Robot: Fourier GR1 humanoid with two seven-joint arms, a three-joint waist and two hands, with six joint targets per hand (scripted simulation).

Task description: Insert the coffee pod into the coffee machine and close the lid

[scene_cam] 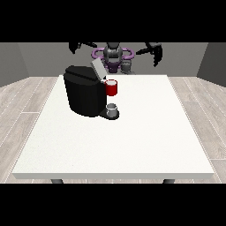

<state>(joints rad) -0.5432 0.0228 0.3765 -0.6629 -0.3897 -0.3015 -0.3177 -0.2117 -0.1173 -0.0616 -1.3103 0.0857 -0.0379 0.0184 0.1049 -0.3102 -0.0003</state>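
A black coffee machine [84,95] stands on the white table [132,141], left of the middle. Its grey lid [97,68] is tilted up and open. Below the lid is the machine's red head [111,88], and under that a small grey cup [113,108] sits on the machine's base. No loose coffee pod can be made out on the table. The hand at the view's left [77,46] and the hand at the view's right [154,51] are raised beside the robot with relaxed fingers, holding nothing and well away from the machine.
The robot's torso [113,55] is behind the table's far edge. The table's near edge runs along the view's bottom, with wooden floor on both sides.
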